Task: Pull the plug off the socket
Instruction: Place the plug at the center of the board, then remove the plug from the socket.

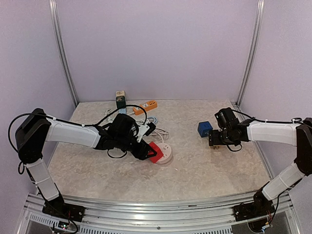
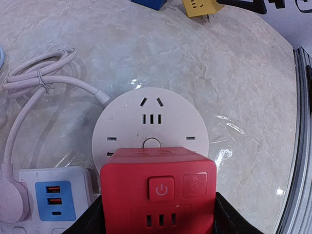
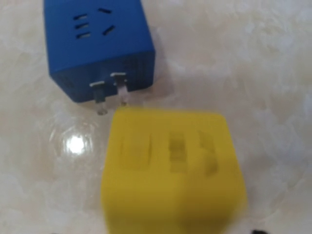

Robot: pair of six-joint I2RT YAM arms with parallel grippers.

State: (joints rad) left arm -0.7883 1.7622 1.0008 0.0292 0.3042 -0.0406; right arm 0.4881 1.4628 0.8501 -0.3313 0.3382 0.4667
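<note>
1. Firstly, the left gripper (image 1: 149, 150) is closed around the red plug (image 2: 158, 187). In the left wrist view its black fingers (image 2: 90, 222) press against both lower sides of the cube.
2. The red plug sits on the round white socket (image 2: 151, 117) and covers its near part. The far slots of the socket are free. I cannot tell whether the pins are inside the socket, because the cube hides them.
3. The socket lies on the marble-pattern table (image 1: 204, 170), a little left of the middle. Its white cable (image 2: 44, 73) goes to the left, where part of it is tied in a bundle.
4. A white power strip (image 2: 53, 195) with a blue USB panel lies just beside the socket, on its left in the left wrist view.
5. The right gripper (image 1: 217, 141) is low over the right part of the table. A yellow cube (image 3: 170, 170) takes up the lower middle of its camera view, very blurred. Its jaws are wide open.
6. A blue cube (image 3: 97, 39) lies on its side just beyond the yellow one, with its metal pins pointing toward it.
</note>
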